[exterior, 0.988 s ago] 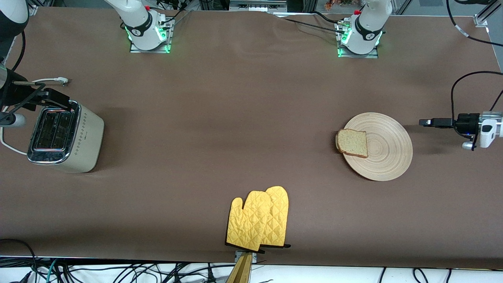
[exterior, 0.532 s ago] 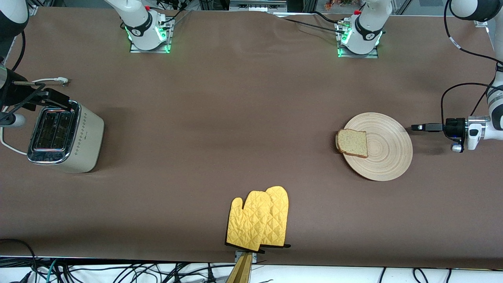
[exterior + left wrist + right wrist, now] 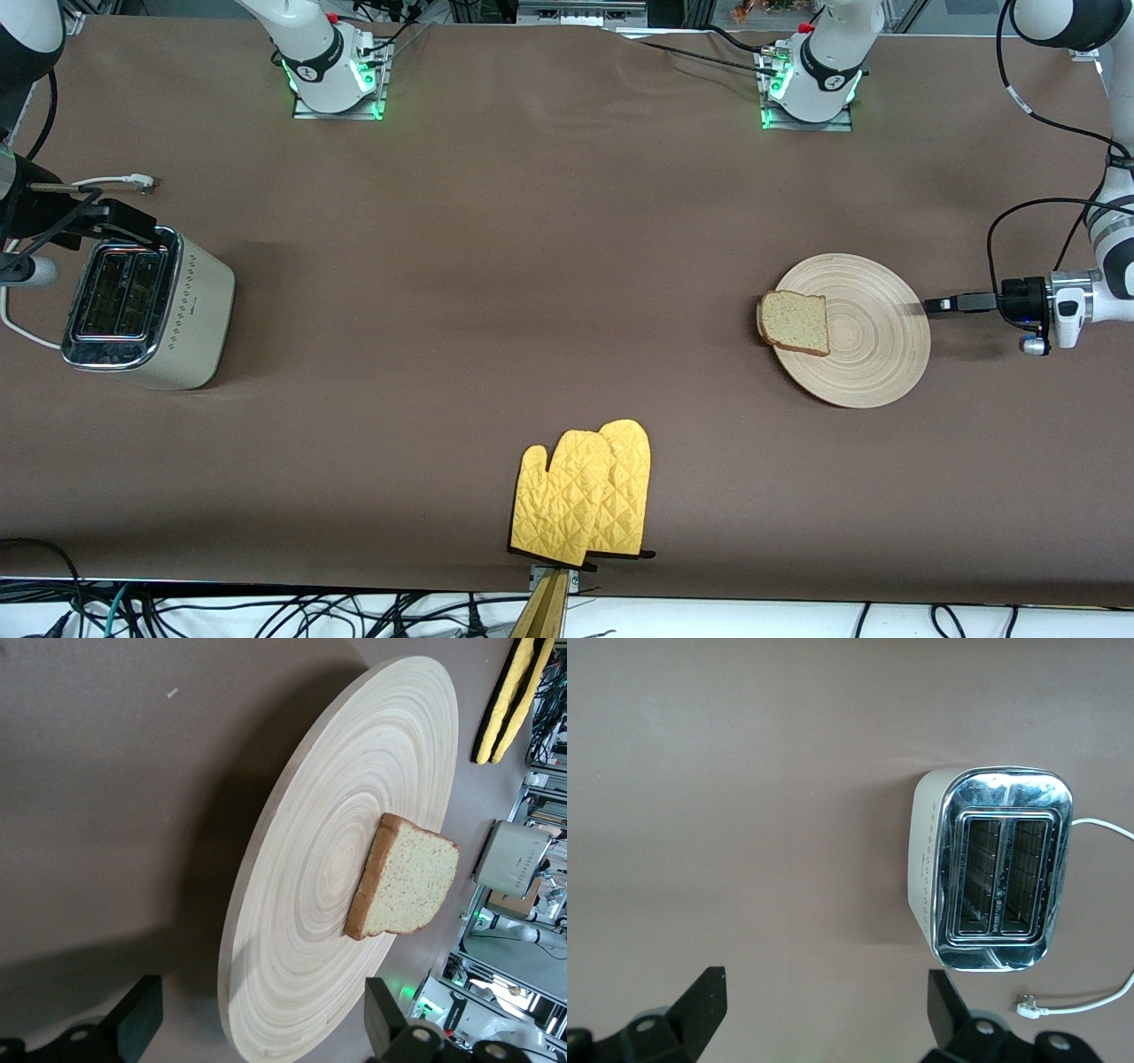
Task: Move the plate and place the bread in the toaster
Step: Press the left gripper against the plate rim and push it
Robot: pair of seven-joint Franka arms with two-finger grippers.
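Note:
The pale wooden plate [image 3: 877, 350] lies toward the left arm's end of the table. The bread [image 3: 795, 322] lies on its edge that faces the right arm's end. My left gripper [image 3: 935, 304] is open and turned sideways, low at the plate's rim. In the left wrist view the plate [image 3: 306, 904] with the bread [image 3: 409, 877] fills the picture. Its rim lies just ahead of the gripper [image 3: 263, 1028], in line with the gap. The cream toaster [image 3: 146, 306] stands at the right arm's end. My right gripper [image 3: 133, 229] hangs open and empty over its end; the right wrist view shows the toaster [image 3: 1001, 868] with empty slots off to one side of the gripper [image 3: 828, 1010].
Two yellow oven mitts [image 3: 585, 496] lie at the table edge nearest the front camera. The toaster's white cord and plug [image 3: 133, 182] lie on the table beside it, farther from the front camera. Bare brown table stretches between the toaster and the plate.
My left gripper has moved in toward the plate, from higher up and just short of it to right at its rim. The right arm, plate, bread and toaster have not moved.

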